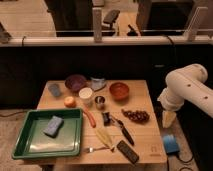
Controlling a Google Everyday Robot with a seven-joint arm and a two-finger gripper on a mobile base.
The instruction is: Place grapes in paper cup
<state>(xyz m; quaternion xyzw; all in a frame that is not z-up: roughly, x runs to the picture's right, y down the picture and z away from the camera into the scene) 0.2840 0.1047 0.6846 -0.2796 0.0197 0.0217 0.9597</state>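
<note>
The grapes, a dark purple-brown bunch, lie on the wooden table right of its middle. The paper cup, white with a pale inside, stands upright left of the middle, next to the small metal cup. My white arm comes in from the right. My gripper hangs pointing down just beyond the table's right edge, to the right of the grapes and apart from them. It holds nothing that I can see.
At the back stand a blue-grey cup, a purple bowl and an orange bowl. A green tray holds a blue sponge. A carrot, corn, knife, fork and remote lie in front.
</note>
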